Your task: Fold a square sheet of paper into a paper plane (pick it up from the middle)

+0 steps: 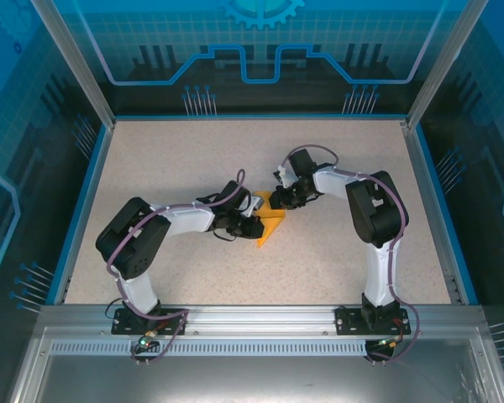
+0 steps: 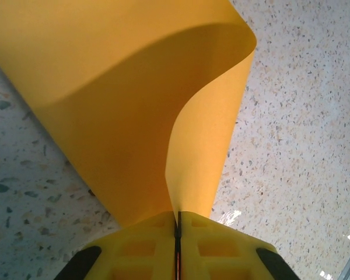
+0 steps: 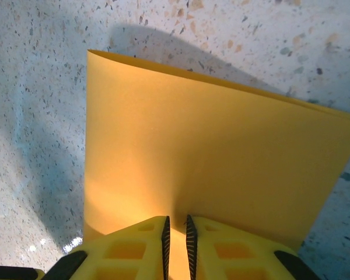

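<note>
Two arms reached over the speckled desk (image 1: 193, 277) in the top view. The left arm (image 1: 143, 239) came from the lower left and the right arm (image 1: 374, 210) from the lower right, and their ends met near the centre of the frame. Between them, a little below the centre, was the square sheet of paper (image 1: 271, 225), orange-yellow. It looked there like a small pointed shape with its tip toward the bottom of the frame, partly hidden by both wrists.

In the left wrist view the sheet (image 2: 122, 116) rose from the bottom centre and spread over the upper left. It was bent over on itself in a soft curve, not pressed flat. In the right wrist view the sheet (image 3: 210, 151) was doubled, with two layers showing along its top edge, and it lay across the centre of the frame.

The left hand (image 2: 177, 224) was clenched on the sheet: its yellow fingers were together and the paper ran into the seam between them. The right hand (image 3: 176, 224) had its jaws nearly together, with a thin slit. The near edge of the sheet reached into this slit, but I could not tell whether the pads pressed it.
</note>
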You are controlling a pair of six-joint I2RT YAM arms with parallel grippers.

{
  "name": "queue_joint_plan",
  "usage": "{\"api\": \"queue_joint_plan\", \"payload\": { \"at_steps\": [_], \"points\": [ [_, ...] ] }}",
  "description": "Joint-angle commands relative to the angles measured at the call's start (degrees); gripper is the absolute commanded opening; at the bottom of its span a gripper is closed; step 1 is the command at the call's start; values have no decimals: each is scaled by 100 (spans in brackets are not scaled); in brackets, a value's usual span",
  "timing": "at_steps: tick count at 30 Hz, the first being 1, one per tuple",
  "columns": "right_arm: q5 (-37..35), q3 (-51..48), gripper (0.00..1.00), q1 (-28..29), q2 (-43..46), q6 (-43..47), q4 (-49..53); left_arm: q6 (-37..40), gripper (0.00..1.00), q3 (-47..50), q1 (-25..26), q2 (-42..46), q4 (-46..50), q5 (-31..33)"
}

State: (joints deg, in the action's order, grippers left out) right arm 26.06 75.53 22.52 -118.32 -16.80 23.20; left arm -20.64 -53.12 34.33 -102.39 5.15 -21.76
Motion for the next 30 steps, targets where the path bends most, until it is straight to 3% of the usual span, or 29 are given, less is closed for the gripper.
{"api": "queue_joint_plan", "payload": {
  "at_steps": [1,30],
  "points": [
    [-127,97,18,81,-199,172,372,12,10,-154,-63,-79,173,-84],
    [-199,102,18,103,-130,370,492,139,11,-304,-169,-317,396,-30]
  ]
}}
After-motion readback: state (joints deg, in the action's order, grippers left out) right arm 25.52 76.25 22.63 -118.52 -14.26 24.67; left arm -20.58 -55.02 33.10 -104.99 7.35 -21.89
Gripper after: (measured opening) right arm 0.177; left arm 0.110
